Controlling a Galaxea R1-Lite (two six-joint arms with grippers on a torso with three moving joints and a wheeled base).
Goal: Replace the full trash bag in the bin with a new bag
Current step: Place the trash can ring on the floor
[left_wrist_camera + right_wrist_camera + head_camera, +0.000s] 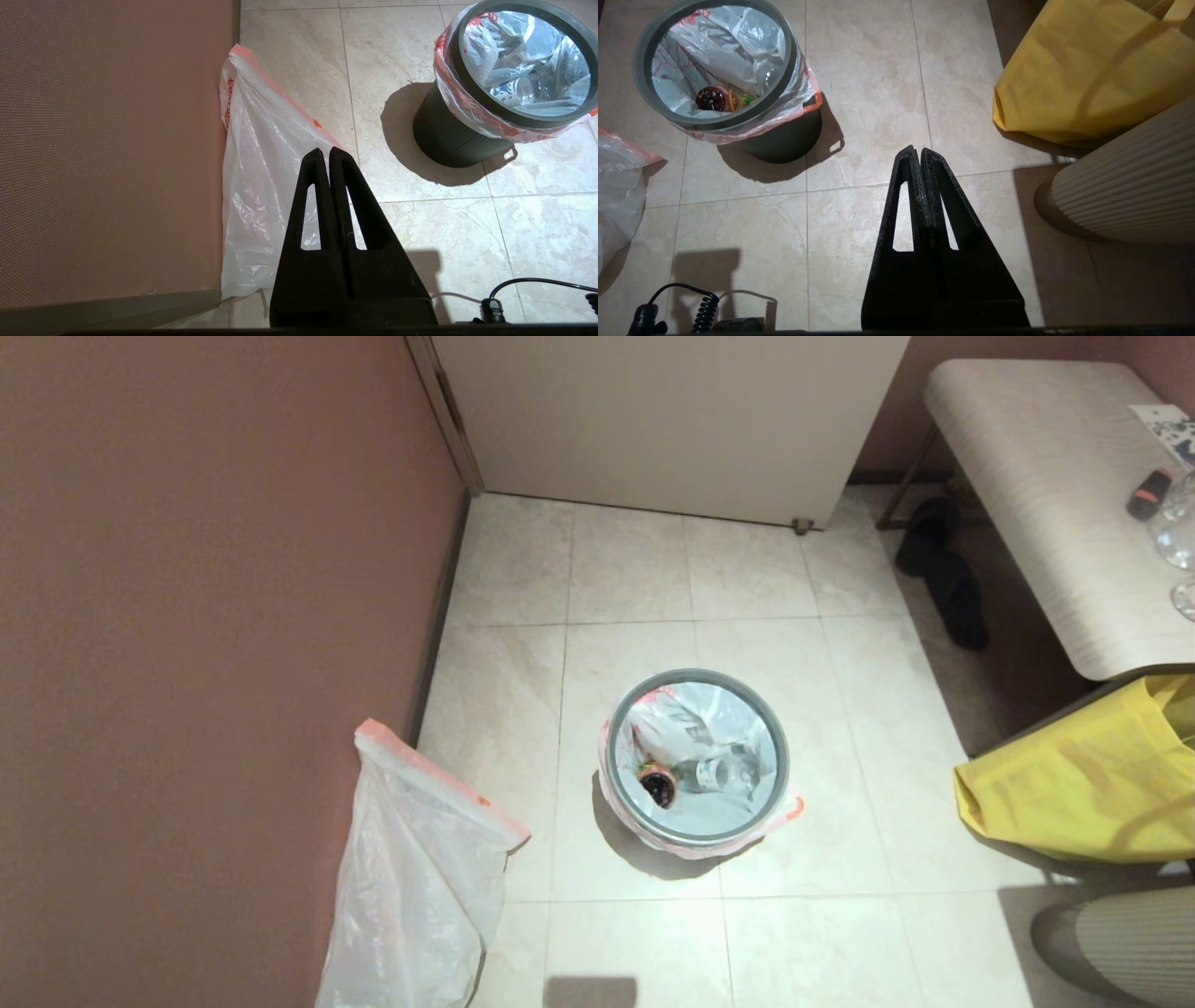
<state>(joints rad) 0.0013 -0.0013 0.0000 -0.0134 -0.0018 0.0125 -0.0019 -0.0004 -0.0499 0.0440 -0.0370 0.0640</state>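
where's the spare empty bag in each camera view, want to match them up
Head view: the new bag sits lower left, against the wall.
Left wrist view: it fills the middle, along the wall, partly behind the shut left gripper.
Right wrist view: only a corner shows at the left edge.
Shared landmark: the bin, which is in all three views.

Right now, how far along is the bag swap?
Nothing is done yet. The full trash bag still lines the bin under its grey hoop rim. Nothing is in hand: left gripper and right gripper are shut, empty. The new bag waits against the wall.
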